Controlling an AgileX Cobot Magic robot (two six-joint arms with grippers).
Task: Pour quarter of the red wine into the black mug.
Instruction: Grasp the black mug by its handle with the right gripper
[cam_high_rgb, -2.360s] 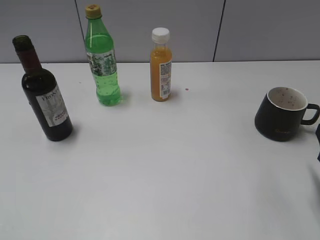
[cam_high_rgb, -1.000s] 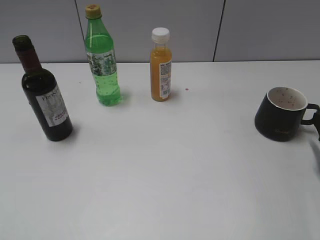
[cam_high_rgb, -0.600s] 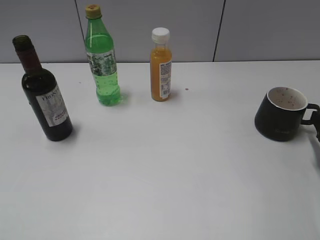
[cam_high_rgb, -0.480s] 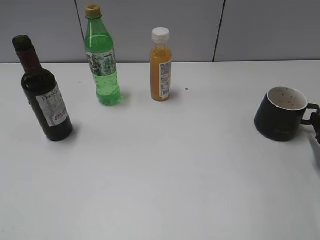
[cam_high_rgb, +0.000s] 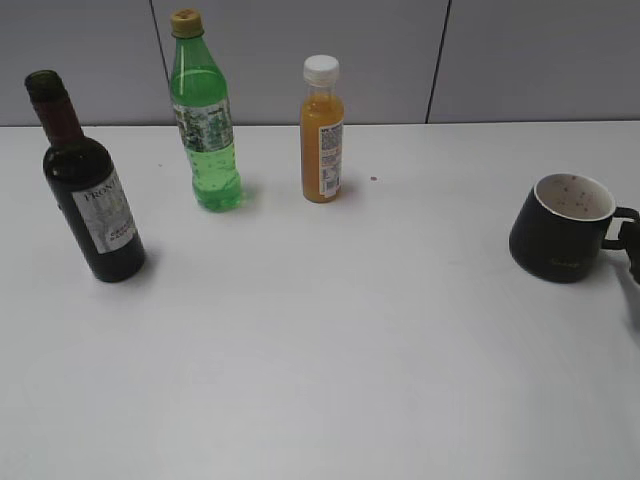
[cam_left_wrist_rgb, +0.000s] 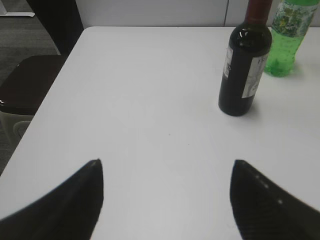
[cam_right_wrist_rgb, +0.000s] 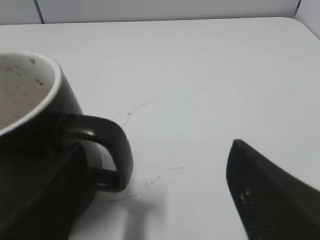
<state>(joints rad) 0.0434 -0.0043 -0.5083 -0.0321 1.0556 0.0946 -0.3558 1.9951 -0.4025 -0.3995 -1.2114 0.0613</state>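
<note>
The red wine bottle (cam_high_rgb: 90, 200) stands upright at the table's left, neck open. It also shows in the left wrist view (cam_left_wrist_rgb: 243, 70), ahead and to the right of my left gripper (cam_left_wrist_rgb: 166, 167), which is open, empty and well short of it. The black mug (cam_high_rgb: 558, 230) stands at the right with its handle pointing right. In the right wrist view the mug (cam_right_wrist_rgb: 30, 150) fills the left side. My right gripper (cam_right_wrist_rgb: 155, 150) is open, with the loop handle (cam_right_wrist_rgb: 112, 150) between its fingers. Only a dark tip of it shows at the exterior view's right edge (cam_high_rgb: 633, 258).
A bright green plastic bottle (cam_high_rgb: 205, 130) and a small orange juice bottle (cam_high_rgb: 322, 130) stand at the back of the white table (cam_high_rgb: 330, 330). A dark stool (cam_left_wrist_rgb: 25, 85) sits off the table's left edge.
My right gripper has crept up from the right edge to the mug's handle. The mug, the bottles and the left arm have not moved.
</note>
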